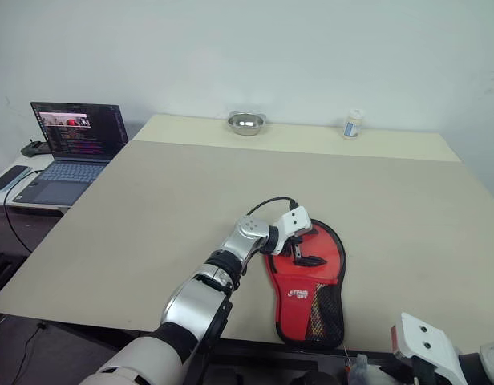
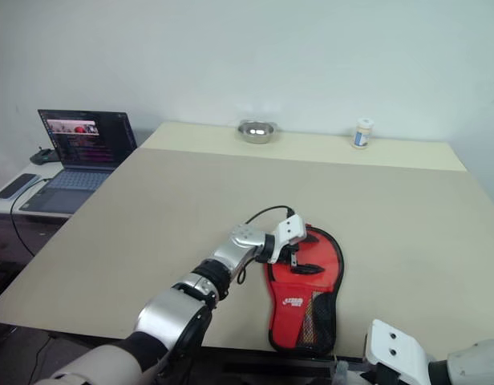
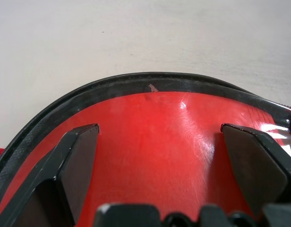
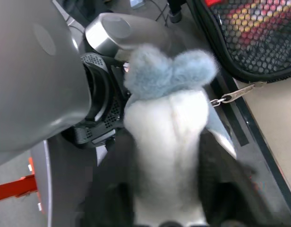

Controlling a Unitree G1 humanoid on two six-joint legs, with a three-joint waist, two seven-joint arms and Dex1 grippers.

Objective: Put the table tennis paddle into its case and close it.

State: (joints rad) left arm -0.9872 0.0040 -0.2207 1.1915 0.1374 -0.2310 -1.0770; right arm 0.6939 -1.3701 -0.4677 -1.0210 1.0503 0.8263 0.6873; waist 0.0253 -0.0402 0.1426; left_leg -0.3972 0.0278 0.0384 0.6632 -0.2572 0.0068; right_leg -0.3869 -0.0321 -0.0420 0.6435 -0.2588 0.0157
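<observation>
The case lies flat near the table's front edge, red side up with a white logo, a black mesh pocket and a black zipper rim. The table tennis paddle is hidden. My left gripper rests over the round end of the case, open, with one finger on each side above the glossy red face. My right gripper hangs below the table's front edge, off the case's narrow end. A fluffy white and blue charm lies in front of it, linked by a small metal clasp toward the case.
A steel bowl and a small white bottle stand at the table's far edge. An open laptop and a phone sit on a side table at the left. The tabletop is bare beige.
</observation>
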